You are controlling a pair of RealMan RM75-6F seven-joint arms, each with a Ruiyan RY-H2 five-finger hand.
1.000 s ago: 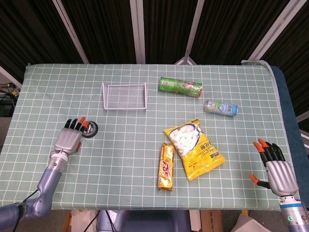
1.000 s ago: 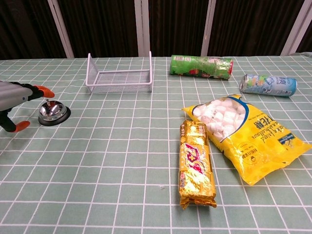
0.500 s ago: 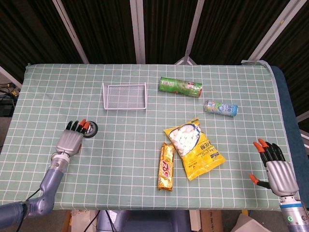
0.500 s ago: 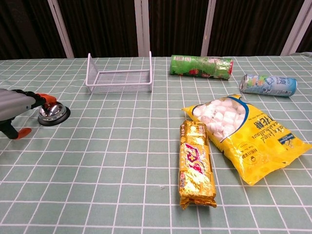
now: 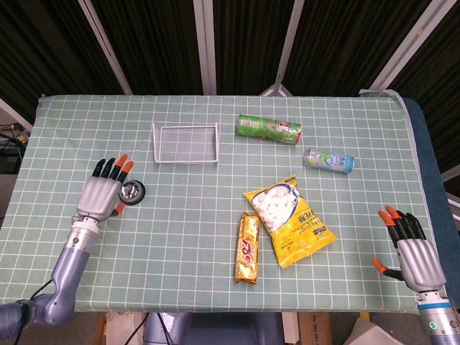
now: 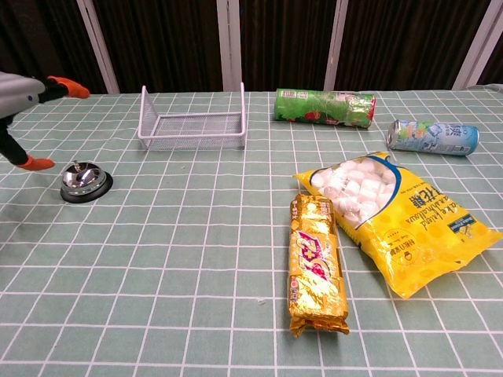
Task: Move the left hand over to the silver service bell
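Observation:
The silver service bell stands on its black base at the left of the table. My left hand hovers just left of the bell and above it, fingers stretched out and apart, holding nothing. The chest view shows clear space between the hand and the bell. My right hand is at the near right edge of the table, fingers spread and empty.
A white wire basket stands behind the bell. A green tube, a small can, a yellow marshmallow bag and a gold biscuit pack lie in the middle and right of the green checked cloth.
My left hand has lifted off the bell and now hangs higher, slightly further left. The bell is fully uncovered. The right hand has not moved.

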